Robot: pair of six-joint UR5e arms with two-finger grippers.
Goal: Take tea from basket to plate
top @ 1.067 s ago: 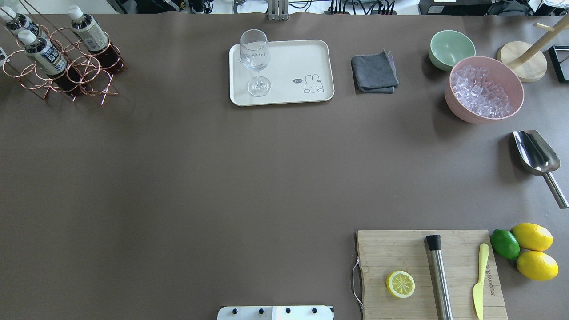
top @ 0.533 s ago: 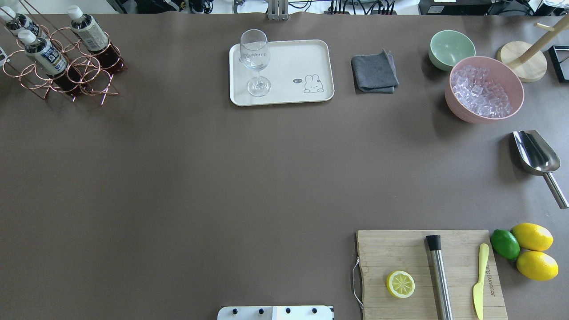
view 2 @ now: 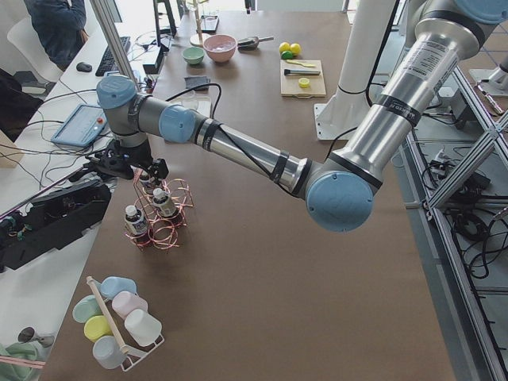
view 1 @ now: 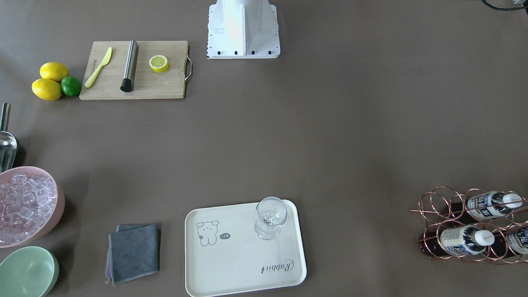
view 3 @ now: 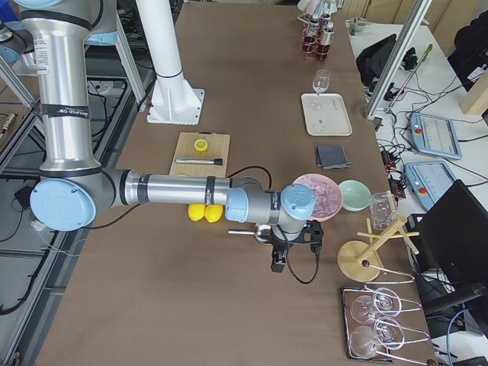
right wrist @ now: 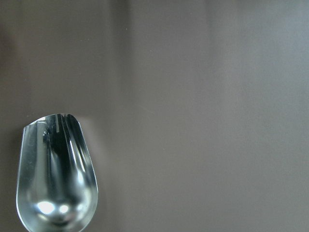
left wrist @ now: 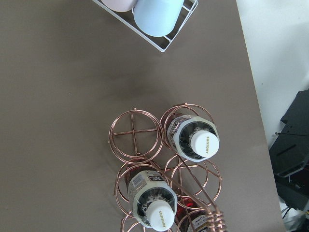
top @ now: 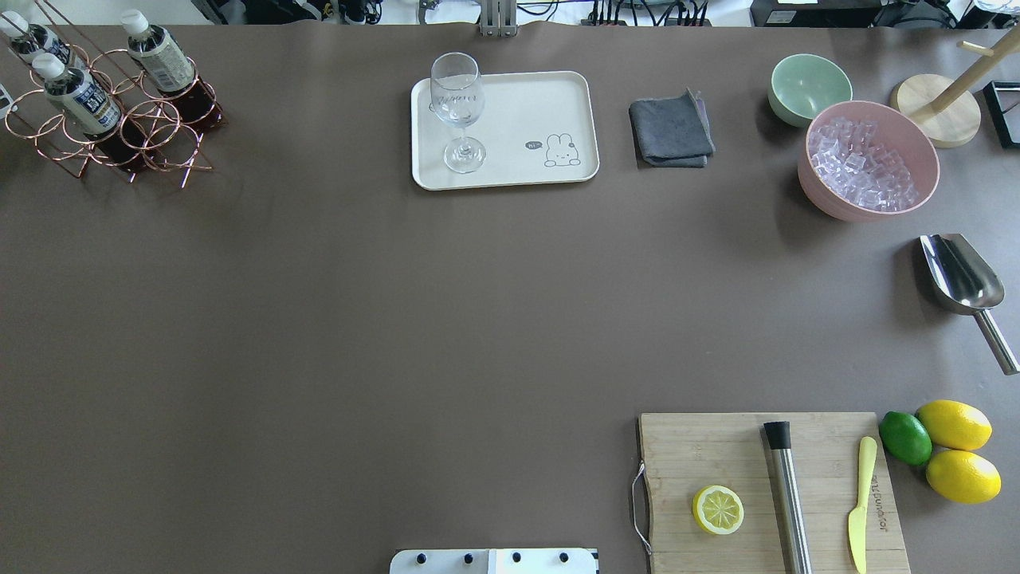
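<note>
Three tea bottles stand in the copper wire basket (top: 151, 131) at the table's far left: one (top: 159, 60) nearest the middle, one (top: 80, 96) in front, one (top: 28, 40) at the back. The left wrist view looks straight down on two white caps (left wrist: 195, 137) and an empty cell (left wrist: 136, 133). The left gripper (view 2: 127, 168) hangs just above the basket (view 2: 163, 218); I cannot tell if it is open. The cream plate (top: 526, 104) lies at the far middle. The right gripper (view 3: 293, 248) hangs near the metal scoop (right wrist: 55, 179); its state is unclear.
A wine glass (top: 458, 112) stands on the plate's left part. A grey cloth (top: 671, 129), green bowl (top: 809, 88), pink ice bowl (top: 868, 159) and the scoop (top: 960, 275) lie to the right. The cutting board (top: 717, 454) with lemon half is near right.
</note>
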